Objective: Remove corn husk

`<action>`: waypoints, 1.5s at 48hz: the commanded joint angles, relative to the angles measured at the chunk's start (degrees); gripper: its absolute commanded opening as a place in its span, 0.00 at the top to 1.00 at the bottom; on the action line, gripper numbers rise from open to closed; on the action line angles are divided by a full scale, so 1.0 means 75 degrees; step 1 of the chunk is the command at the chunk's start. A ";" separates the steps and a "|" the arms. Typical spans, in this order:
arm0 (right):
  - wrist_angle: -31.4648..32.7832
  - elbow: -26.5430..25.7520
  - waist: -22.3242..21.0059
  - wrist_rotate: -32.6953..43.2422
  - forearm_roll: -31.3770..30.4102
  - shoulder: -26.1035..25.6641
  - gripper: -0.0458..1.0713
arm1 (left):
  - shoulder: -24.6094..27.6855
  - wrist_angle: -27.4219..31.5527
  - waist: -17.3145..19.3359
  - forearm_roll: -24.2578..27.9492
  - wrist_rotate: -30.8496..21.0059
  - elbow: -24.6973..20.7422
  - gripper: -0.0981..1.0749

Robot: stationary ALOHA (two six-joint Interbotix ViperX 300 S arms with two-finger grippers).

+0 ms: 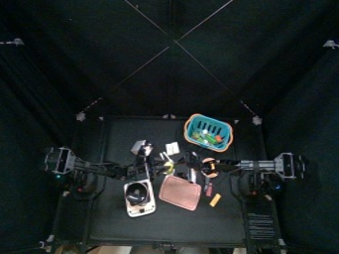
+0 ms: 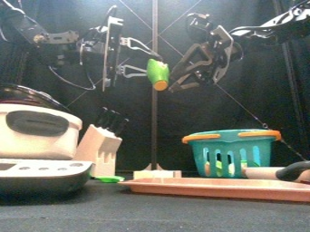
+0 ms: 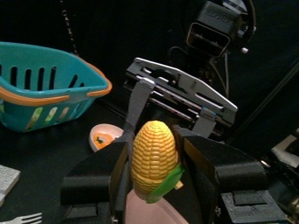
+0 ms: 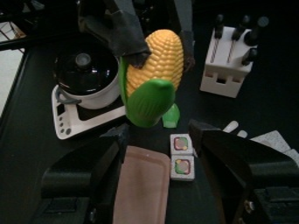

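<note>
A yellow corn cob (image 3: 152,156) hangs in the air above the table's middle, with my left gripper (image 3: 158,149) shut on it. A strip of green husk (image 4: 145,101) still clings to the cob's end that faces my right gripper (image 4: 162,131). That gripper stands open just short of the husk, touching nothing. In the front view the corn (image 2: 158,72) hangs between the left gripper (image 2: 121,54) and the right gripper (image 2: 182,72). A small green husk scrap (image 4: 170,115) lies on the table below.
On the table below stand a teal basket (image 2: 230,149), a white pot on a white hot plate, a white knife block (image 4: 228,57) and a pink cutting board (image 1: 181,191). A small orange dish (image 3: 105,136) sits beside the basket.
</note>
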 commanded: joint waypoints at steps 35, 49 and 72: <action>-0.0504 -0.0352 -0.0105 0.0023 0.0480 -0.0141 0.16 | 0.0176 -0.0469 0.0023 0.0047 0.0000 -0.0117 0.57; -0.0563 -0.0363 -0.0152 0.0023 0.0563 -0.0012 0.23 | 0.0176 -0.0656 0.0035 0.0047 0.0000 -0.0117 0.57; -0.0645 -0.0469 -0.0223 0.0070 0.0598 0.0199 0.26 | 0.0176 -0.0855 0.0035 0.0059 0.0012 -0.0082 0.57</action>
